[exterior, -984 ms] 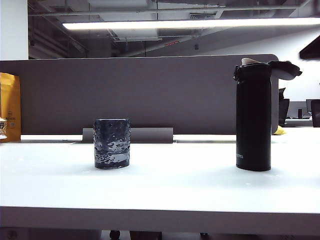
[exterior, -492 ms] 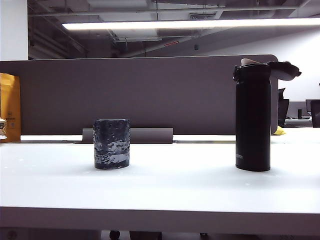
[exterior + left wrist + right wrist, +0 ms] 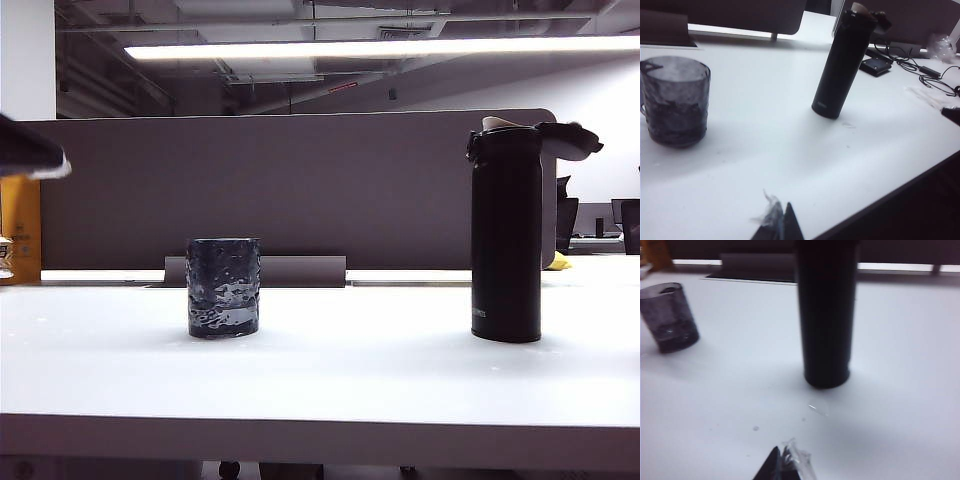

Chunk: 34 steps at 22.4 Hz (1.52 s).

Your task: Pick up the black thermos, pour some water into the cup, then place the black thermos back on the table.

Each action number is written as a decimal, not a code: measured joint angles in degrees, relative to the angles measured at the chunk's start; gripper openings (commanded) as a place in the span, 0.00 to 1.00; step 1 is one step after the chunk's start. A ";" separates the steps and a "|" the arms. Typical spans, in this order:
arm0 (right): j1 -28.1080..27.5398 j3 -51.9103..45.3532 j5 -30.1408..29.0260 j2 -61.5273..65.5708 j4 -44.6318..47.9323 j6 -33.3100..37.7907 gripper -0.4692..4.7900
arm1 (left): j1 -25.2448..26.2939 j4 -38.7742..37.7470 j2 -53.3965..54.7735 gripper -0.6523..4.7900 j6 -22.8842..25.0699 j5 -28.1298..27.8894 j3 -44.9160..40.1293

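The black thermos (image 3: pixel 507 235) stands upright on the right of the white table (image 3: pixel 350 370), its flip lid hanging open. The dimpled cup (image 3: pixel 224 287) stands left of the middle, well apart from it. A dark part of my left arm (image 3: pixel 28 150) pokes in at the far left, above the table. In the left wrist view my left gripper (image 3: pixel 779 214) is shut and holds nothing, far from the cup (image 3: pixel 675 100) and thermos (image 3: pixel 842 62). My right gripper (image 3: pixel 782 456) is shut and empty, short of the thermos (image 3: pixel 826 315), with the cup (image 3: pixel 670 317) off to one side.
A grey partition (image 3: pixel 300 190) runs along the back of the table, with a low grey ledge (image 3: pixel 300 270) behind the cup. A yellow bag (image 3: pixel 20 215) stands at the far left. Cables and a small black box (image 3: pixel 875 65) lie beyond the thermos. The table's front edge (image 3: pixel 320 440) is close.
A dark part of my left arm has come into the exterior view at the upper left. The thermos and the cup have not moved.
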 measured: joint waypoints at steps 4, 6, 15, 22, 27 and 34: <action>-0.02 0.00 1.25 -0.02 -0.09 0.17 0.11 | 0.02 -0.31 0.00 0.11 0.22 -2.71 -0.94; -0.02 0.00 1.40 -0.02 -0.11 0.17 0.11 | 0.02 -0.35 0.00 0.11 0.24 -6.69 -0.94; -0.02 0.00 1.38 -0.02 -0.09 0.22 0.11 | 0.02 -0.48 0.00 0.11 0.22 -12.94 -0.94; -0.52 0.00 1.27 -0.02 -0.09 0.22 0.11 | 0.50 -0.50 -0.09 0.11 0.22 -12.85 -0.92; -7.43 0.00 1.20 -0.02 -0.09 0.22 0.11 | 12.55 -0.52 -0.11 0.11 0.22 -5.79 -0.92; -17.64 0.00 1.66 -0.02 -0.11 0.22 0.11 | 32.72 -0.59 -0.11 0.11 0.22 -1.40 -0.92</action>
